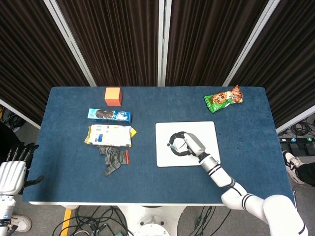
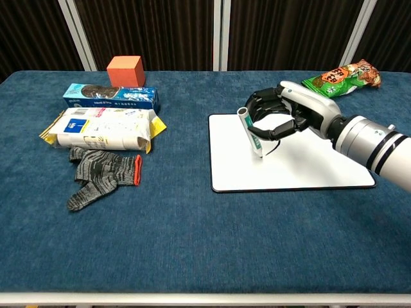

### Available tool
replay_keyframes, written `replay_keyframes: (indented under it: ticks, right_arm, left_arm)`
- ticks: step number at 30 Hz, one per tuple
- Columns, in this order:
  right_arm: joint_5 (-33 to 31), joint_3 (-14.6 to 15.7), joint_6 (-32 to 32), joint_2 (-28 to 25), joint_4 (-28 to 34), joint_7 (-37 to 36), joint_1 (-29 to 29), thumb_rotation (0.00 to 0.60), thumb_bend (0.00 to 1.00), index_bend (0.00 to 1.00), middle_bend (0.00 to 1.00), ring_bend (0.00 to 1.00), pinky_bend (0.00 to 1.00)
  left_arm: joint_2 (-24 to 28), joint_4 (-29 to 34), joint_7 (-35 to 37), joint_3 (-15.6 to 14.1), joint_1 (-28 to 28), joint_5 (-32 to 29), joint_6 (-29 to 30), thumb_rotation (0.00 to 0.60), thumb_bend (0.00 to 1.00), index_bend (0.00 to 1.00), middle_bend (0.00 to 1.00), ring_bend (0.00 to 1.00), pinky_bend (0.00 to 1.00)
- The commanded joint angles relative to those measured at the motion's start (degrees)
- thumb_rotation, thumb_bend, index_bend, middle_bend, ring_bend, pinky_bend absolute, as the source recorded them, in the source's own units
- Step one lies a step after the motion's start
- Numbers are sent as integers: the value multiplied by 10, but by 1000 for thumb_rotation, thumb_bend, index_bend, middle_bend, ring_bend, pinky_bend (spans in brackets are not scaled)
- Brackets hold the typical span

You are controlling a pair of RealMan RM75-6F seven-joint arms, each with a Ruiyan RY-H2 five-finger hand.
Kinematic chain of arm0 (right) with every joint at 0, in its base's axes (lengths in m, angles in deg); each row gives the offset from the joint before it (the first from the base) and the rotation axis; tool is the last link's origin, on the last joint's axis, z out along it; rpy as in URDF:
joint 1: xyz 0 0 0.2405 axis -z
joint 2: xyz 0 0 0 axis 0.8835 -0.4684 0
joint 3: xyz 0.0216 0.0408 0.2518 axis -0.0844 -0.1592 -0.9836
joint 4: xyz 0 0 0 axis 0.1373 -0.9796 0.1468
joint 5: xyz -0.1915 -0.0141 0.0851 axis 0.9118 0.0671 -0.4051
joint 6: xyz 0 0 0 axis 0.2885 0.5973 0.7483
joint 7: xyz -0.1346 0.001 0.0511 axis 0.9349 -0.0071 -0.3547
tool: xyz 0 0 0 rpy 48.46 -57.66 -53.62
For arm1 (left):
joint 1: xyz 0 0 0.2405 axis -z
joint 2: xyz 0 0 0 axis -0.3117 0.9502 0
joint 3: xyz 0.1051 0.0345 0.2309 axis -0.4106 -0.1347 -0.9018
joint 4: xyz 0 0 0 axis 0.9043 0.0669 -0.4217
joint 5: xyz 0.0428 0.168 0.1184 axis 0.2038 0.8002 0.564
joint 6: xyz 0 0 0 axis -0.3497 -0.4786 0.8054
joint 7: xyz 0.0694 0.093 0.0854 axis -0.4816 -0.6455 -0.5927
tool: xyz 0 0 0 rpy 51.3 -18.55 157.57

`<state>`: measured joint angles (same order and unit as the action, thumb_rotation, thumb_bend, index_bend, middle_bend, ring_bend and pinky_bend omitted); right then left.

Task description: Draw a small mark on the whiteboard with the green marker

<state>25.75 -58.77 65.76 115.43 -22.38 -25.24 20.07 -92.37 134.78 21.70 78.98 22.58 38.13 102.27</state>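
Note:
The whiteboard (image 1: 206, 130) (image 2: 308, 168) lies flat on the blue table, right of centre. My right hand (image 1: 186, 145) (image 2: 286, 114) hovers over the board's left half and grips the green marker (image 2: 252, 133). The marker stands nearly upright, cap end up, with its tip down on the board's white surface near the left edge. In the head view the marker is mostly hidden inside the hand. My left hand (image 1: 11, 175) hangs off the table's near left corner, fingers apart and holding nothing.
On the table's left side sit an orange cube (image 1: 113, 96) (image 2: 125, 70), a blue cookie box (image 1: 109, 115), a yellow-white packet (image 1: 110, 135) and a grey glove (image 1: 114, 160). A green snack bag (image 1: 224, 98) (image 2: 340, 76) lies at the far right.

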Motion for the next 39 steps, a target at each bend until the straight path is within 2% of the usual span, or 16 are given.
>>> replay_keyframes:
  ticks: [1,5,10,18,26,34,39]
  right_arm:
    - [-9,-6,19,-21,26,25,13,600,488,669,558,347,252]
    - [-35,-23,9,-30,24,27,17,600,496,668,558,347,252]
    - [-48,-29,-12,-18,0,31,10,600,498,669,558,347,252]
    - [-49,-28,-23,4,-39,24,6,600,498,668,558,347,252]
    - [-45,-25,-24,10,-53,19,3,600,498,668,558,347,252]
    - [-30,-7,-28,6,-62,13,4,600,520,673,558,347,252]
    - [-14,18,-2,-34,-29,26,31,600,560,685,571,352,251]
  left_arm:
    - [-2,-3,3,-1,-2,1,3,600,0,133,109,0,46]
    - [-5,-9,9,-3,-4,-1,1,600,0,134,108,0,46]
    - [-6,-11,11,-3,-3,0,1,600,0,134,108,0,47]
    - [-7,-12,12,-2,-6,-5,1,600,0,134,108,0,47]
    - [-9,-13,11,-1,-4,-3,1,600,0,134,109,0,47]
    - [-9,-14,12,0,-5,-5,2,600,0,134,108,0,47]
    - [-11,-14,13,0,-7,1,8,600,0,133,108,0,46]
